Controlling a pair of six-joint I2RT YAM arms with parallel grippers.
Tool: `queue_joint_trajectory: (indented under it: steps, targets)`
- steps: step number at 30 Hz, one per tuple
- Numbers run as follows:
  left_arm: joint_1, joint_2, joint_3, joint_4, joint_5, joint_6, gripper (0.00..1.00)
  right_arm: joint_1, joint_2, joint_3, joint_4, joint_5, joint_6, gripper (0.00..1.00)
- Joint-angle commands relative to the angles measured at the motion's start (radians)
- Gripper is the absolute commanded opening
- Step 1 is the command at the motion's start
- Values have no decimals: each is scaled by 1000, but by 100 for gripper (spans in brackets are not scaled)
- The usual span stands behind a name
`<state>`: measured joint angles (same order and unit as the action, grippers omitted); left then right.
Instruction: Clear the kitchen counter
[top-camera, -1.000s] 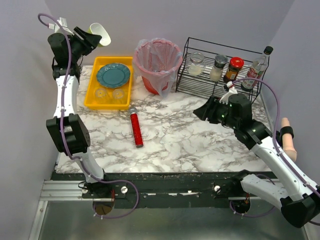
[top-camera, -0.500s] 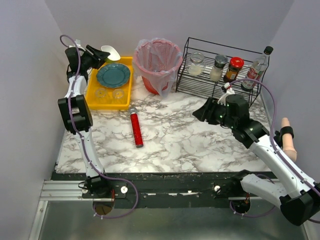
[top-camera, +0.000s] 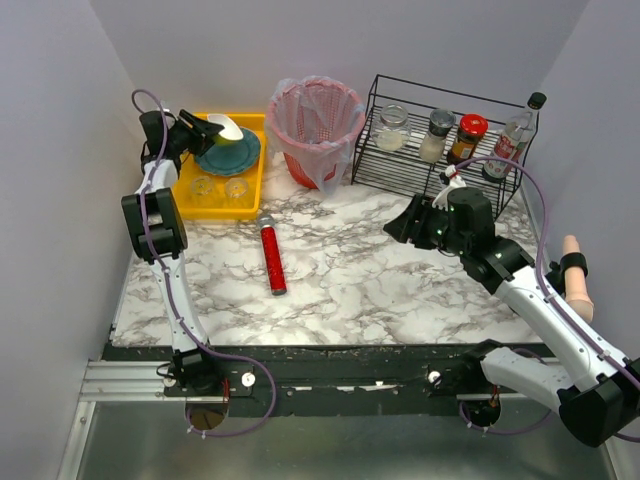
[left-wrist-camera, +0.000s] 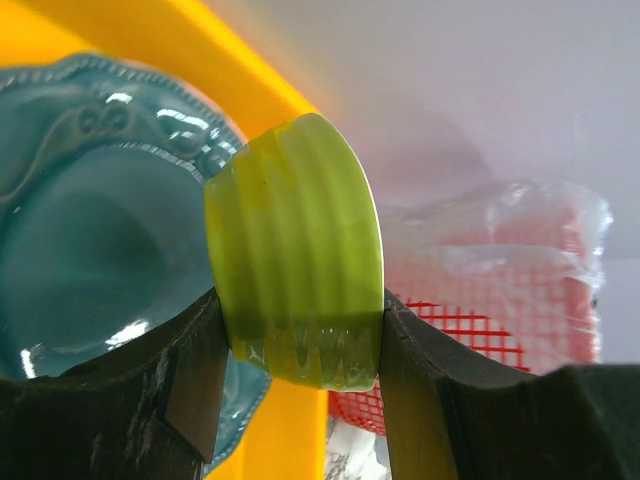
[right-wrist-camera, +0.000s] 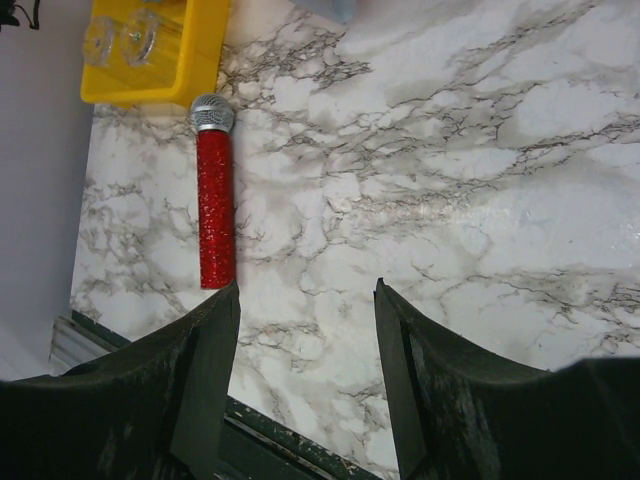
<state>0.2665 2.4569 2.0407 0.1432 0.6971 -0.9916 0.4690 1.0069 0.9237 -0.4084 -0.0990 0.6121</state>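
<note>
Far-left corner first: left gripper (top-camera: 212, 127) down low now over the yellow tray (top-camera: 186, 190), clamped on a small green cup (top-camera: 228, 128), a full drop from the high carry of a second ago. Cup (left-wrist-camera: 296, 250) pinched side-on between both fingers, hanging right above the teal plate (top-camera: 229, 153) in the tray's far half. Two clear glasses (top-camera: 219, 187) sitting in the near half. Looks like the put-down is imminent, so one more dish off the worktop.

Moving right along the kitchen counter (top-camera: 400, 280), spread wide across the middle, dark front edge toward the arm bases: red glitter microphone (top-camera: 271, 256) lying loose left of centre, just in front of the tray, head pointing to the far edge. Probably the last stray item. Pink basket (top-camera: 317, 127) with a plastic liner at the far edge, then a wire rack (top-camera: 440, 150) of jars and bottles toward the far-right corner.

Right gripper (right-wrist-camera: 305, 330) spread wide, holding nothing, hovering over bare marble right of centre, barely shifted from a second ago. Microphone (right-wrist-camera: 214, 195) in its wrist view, well apart from the fingers.
</note>
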Motion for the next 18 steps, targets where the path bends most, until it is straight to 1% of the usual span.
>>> queue_joint_trajectory:
  steps: [1, 5, 9, 10, 12, 13, 14, 15, 18]
  targets:
    - [7, 19, -23, -7, 10, 18, 35, -7, 6, 12, 14, -15, -6, 65]
    - [7, 25, -45, -37, 2, 42, 39, -7, 4, 6, 17, -15, -6, 65]
    - [8, 21, -88, -31, -5, 56, 42, -7, -1, -5, 23, -18, 0, 65]
    - [7, 22, -94, -31, -8, 57, 47, -7, -1, -3, 23, -21, -2, 65]
    - [7, 20, -108, -33, -16, 59, 66, -7, 2, -3, 22, -27, -6, 65]
    - [7, 16, -117, -34, -22, 64, 78, -9, 2, -2, 23, -28, -6, 65]
    - [7, 13, -126, -42, -30, 73, 96, -7, 4, 0, 23, -28, -8, 65]
    - [7, 10, -129, -51, -36, 82, 99, -7, 2, -2, 22, -27, -6, 65]
    - [8, 8, -128, -82, -47, 103, 99, -9, 2, -2, 23, -24, -3, 65]
